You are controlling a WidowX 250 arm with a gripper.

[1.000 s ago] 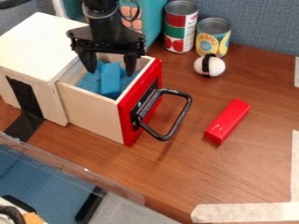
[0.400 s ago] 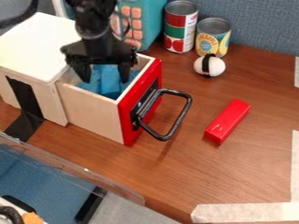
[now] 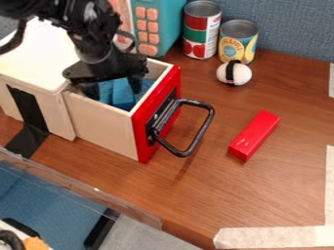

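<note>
Fingers (image 3: 136,82) parted above blue blocks (image 3: 122,97) in the drawer (image 3: 104,122) — beyond, a can (image 3: 237,41) with a yellow fruit label.

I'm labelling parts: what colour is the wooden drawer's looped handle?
The looped handle is black, clearest in the camera view.

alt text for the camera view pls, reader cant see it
A black gripper hangs, fingers apart, over blue things in an open, red-fronted drawer. A red block, black-banded white ball and two cans share the wooden table.
</note>
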